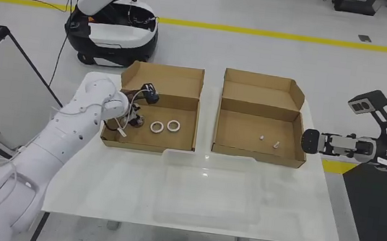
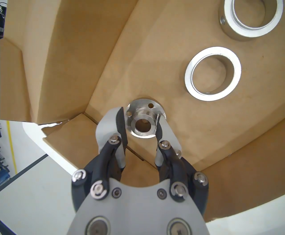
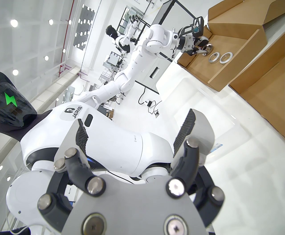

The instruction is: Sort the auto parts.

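The left gripper [image 2: 139, 124] is opening around the neck of a flanged hub [image 2: 145, 109]. It hangs low inside the left cardboard box [image 1: 150, 146], toward the box's left wall. I cannot tell whether the flange touches the box floor. This looks like the placing step. To do it well, part the fingers only a little. Lift straight up so the pads do not drag the neck, and stay off the nearest plain ring [image 2: 212, 50] and the box wall.

The left wrist view shows the pads parted around the neck and a set-screw hole in the farther shaft collar [image 2: 245, 33]. From the top view both read as plain rings. The top view adds the right box [image 1: 258, 155] near the table's [image 1: 278, 203] right edge, with two small parts [image 1: 276, 143] inside. It also places the right gripper [image 1: 306, 141] just outside that box's right wall. The right wrist view shows that gripper [image 3: 135, 120] spread wide, with nothing between its fingers.
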You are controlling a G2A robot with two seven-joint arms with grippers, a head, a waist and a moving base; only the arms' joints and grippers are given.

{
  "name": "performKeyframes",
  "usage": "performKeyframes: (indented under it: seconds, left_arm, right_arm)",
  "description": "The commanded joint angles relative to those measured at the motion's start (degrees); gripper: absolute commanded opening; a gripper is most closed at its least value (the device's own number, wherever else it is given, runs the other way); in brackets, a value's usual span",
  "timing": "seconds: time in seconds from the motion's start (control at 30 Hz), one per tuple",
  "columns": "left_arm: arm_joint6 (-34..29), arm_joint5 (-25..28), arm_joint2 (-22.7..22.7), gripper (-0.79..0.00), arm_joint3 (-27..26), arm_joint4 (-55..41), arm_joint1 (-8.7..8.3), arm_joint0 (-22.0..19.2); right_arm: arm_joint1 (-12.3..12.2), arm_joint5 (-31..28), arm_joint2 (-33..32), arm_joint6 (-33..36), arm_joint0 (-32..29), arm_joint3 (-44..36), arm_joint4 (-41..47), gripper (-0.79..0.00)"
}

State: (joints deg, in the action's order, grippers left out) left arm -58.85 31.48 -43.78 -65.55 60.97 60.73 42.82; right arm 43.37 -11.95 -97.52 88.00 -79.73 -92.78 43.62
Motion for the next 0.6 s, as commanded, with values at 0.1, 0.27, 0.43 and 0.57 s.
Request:
performKeyframes:
  seconds: [0.1,0.27,0.43,0.57]
  left_arm:
    - [-0.19,-0.51,-2.16,0.000,-3.24,-0.07,-0.72,0.76]
    - [-0.01,-2.00,-6.55,0.000,-10.09,-1.35,-2.06,2.77]
    - [1.22,0.02,-12.70,0.000,-20.09,-7.71,-3.80,7.30]
    - [3.18,3.18,-17.60,0.000,-28.10,-14.26,-5.09,11.67]
  right_arm:
    - [0.00,0.00,0.00,0.00,0.00,0.00,0.01,0.000]
    - [0.00,0.00,0.00,0.00,0.00,0.00,0.01,0.000]
    - [0.00,0.00,0.00,0.00,0.00,0.00,0.01,0.000]
    - [0.00,0.00,0.00,0.00,0.00,0.00,0.01,0.000]
